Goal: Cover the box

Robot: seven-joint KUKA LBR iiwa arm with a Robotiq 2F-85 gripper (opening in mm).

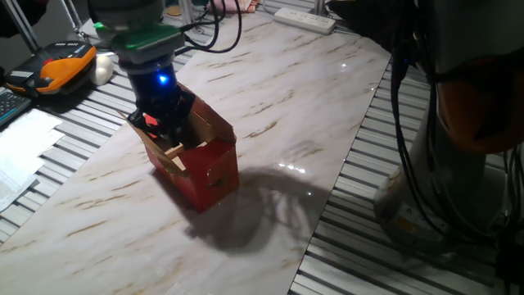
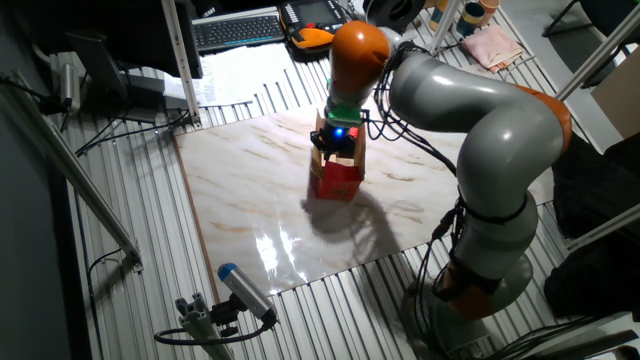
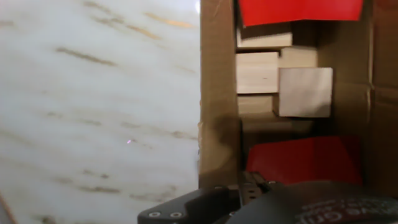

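The red box stands on the marble tabletop with its brown flaps open. It also shows in the other fixed view. My gripper is right over its open top at the left flap, and the other fixed view shows it there too. The fingers are hidden, so I cannot tell if they are open or shut. The hand view looks down into the box's brown inside. Pale wooden blocks lie in it. One red flap shows at the top and another at the bottom.
A white power strip lies at the table's far edge. An orange and black device and papers lie to the left on the ribbed bench. A keyboard is behind. Cables hang at the right.
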